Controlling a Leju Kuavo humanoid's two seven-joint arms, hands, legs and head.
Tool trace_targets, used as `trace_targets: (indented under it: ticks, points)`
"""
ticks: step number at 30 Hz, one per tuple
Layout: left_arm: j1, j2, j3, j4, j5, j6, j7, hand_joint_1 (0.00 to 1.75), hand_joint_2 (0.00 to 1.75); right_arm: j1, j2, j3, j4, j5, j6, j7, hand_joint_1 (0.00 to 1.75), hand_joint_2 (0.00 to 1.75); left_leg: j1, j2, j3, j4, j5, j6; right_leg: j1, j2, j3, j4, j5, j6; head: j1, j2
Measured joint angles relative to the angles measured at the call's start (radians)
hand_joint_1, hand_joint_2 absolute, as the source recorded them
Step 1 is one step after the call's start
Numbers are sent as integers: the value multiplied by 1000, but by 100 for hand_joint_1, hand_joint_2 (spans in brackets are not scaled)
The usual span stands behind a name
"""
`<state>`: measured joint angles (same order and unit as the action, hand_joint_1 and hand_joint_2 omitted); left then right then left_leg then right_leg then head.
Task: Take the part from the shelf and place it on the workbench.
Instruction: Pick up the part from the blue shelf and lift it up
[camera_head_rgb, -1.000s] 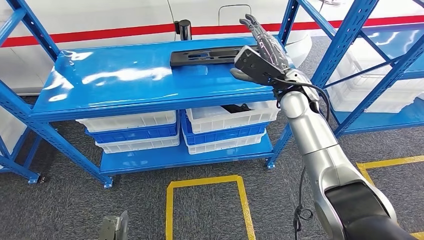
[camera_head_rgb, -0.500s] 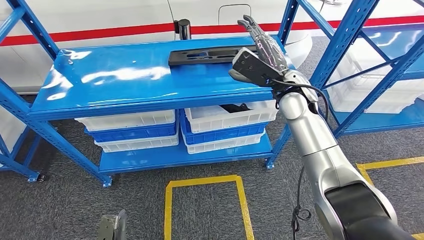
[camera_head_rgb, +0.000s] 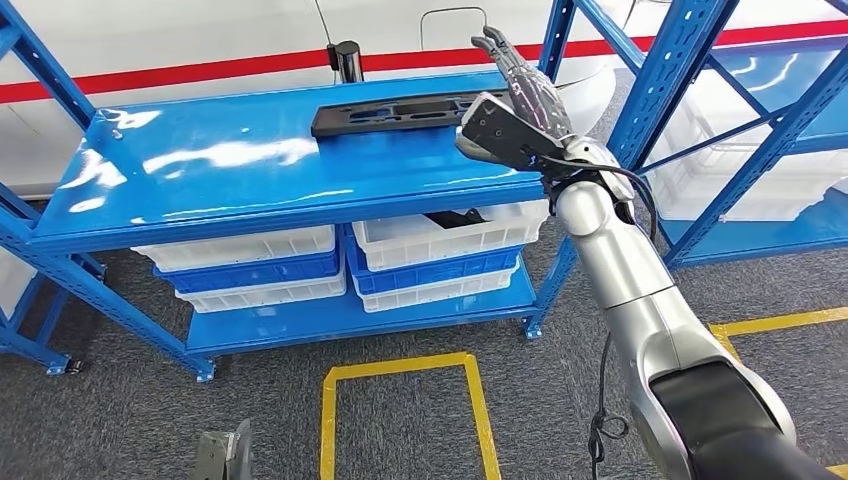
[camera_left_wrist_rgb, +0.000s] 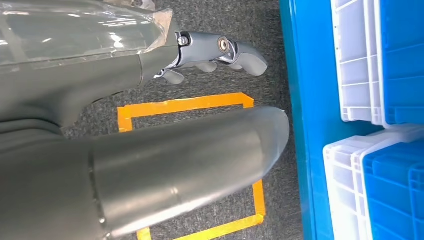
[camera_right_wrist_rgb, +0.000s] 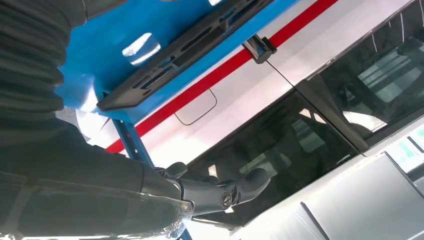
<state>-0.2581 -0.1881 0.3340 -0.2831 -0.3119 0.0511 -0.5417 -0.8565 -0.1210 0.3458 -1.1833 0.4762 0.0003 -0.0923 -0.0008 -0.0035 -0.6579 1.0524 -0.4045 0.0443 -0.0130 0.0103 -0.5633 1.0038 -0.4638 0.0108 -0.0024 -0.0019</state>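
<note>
The part (camera_head_rgb: 395, 111), a long flat black plate with slots cut through it, lies flat toward the back of the top blue shelf (camera_head_rgb: 200, 180), its long side running along the shelf's rear edge; the right wrist view shows it too (camera_right_wrist_rgb: 185, 55), lying flat on the blue surface. The right robot hand (camera_head_rgb: 520, 105) hovers at the plate's right end with its fingers stretched out and apart, holding nothing, and whether it touches the plate cannot be told from here. The left robot hand (camera_left_wrist_rgb: 215, 55) hangs low by the floor, fingers open and stretched out, holding nothing that can be seen. Below the top shelf, white and blue bins (camera_head_rgb: 440, 255) stand stacked on the lower level, and a yellow taped rectangle (camera_head_rgb: 400, 400) marks the grey floor in front. The risk lies in the grasp: the plate is thin, lies flush on a glossy surface and is being met at one end only, so fingers closing there may push it backward toward the shelf's rear edge or pivot it instead of getting under it. If it is lifted by the end, its length may tip it out of the grip.
</note>
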Motion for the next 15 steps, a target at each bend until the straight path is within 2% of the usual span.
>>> trace_targets:
  ticks: [1, 2, 5, 7, 9, 10, 11, 12, 13, 14, 15]
  points:
    - [-1, 1, 0, 0, 0, 0, 0, 0, 0, -2, 0, 1, 0, 0, 0, 0, 0, 175, -4, 0, 17, -31, 4, 7, 0, 0, 0, -2, -1, 1, 0, 0]
    - [-1, 2, 0, 0, 0, 0, -1, 0, 0, -2, 0, 2, 1, 0, -1, -1, 0, 175, -6, 1, 23, -39, -3, 10, 0, 1, -2, -4, -1, 4, 0, 0]
    - [-1, 1, 0, -1, 0, 0, -1, 0, 0, -3, -1, 3, 1, -1, -3, -2, 0, 175, -3, 4, 40, -65, 1, 11, 2, -2, -10, 6, -7, 16, -1, 0]
    - [-2, 0, 0, -2, 1, 0, -2, 0, 0, -4, -2, 3, 0, -2, -6, -2, 0, 175, 3, 6, 53, -81, 5, 12, 2, -5, -56, 88, -38, 16, 1, 0]
    - [-2, -2, 0, -2, 2, 0, -2, 0, 0, -1, -3, 3, 2, -2, -7, -2, 0, 175, 2, 5, 56, -82, 2, 14, 0, -5, -134, 217, -76, 17, 2, 0]
    - [-2, -2, 0, -2, 2, 0, -2, 0, 0, 3, -3, 3, 3, -2, -7, -2, 0, 175, 3, 5, 58, -81, -1, 14, -2, -5, -165, 260, -81, 22, 2, 0]
    - [-1, -3, 0, -2, 3, -1, -2, 0, 0, 6, -4, 4, 4, -2, -7, -2, 0, 175, 4, 4, 60, -80, -4, 12, -6, -5, -179, 267, -72, 31, 3, 0]
    - [-1, -3, 0, -2, 4, -1, -2, 0, 0, 7, -4, 4, 5, -2, -7, -2, 0, 175, 5, 3, 64, -79, -8, 8, -10, -6, -171, 234, -47, 43, 3, 0]
    - [-1, -3, 0, -2, 6, -1, -2, 0, 0, 7, -4, 4, 5, -2, -7, -2, 0, 175, 7, 2, 68, -75, -14, 3, -14, -9, -144, 168, -12, 55, 3, 0]
    - [-1, -3, 0, -2, 7, -1, -2, 0, 0, 6, -3, 4, 5, -2, -7, -2, 0, 175, 7, 1, 71, -70, -22, -4, -17, -13, -113, 98, 18, 63, 3, 0]
    - [-1, -3, 0, -2, 7, -2, -2, 0, 0, 4, -3, 4, 5, -2, -7, -2, 0, 175, 6, 1, 73, -64, -30, -11, -18, -14, -85, 42, 40, 64, 4, 0]
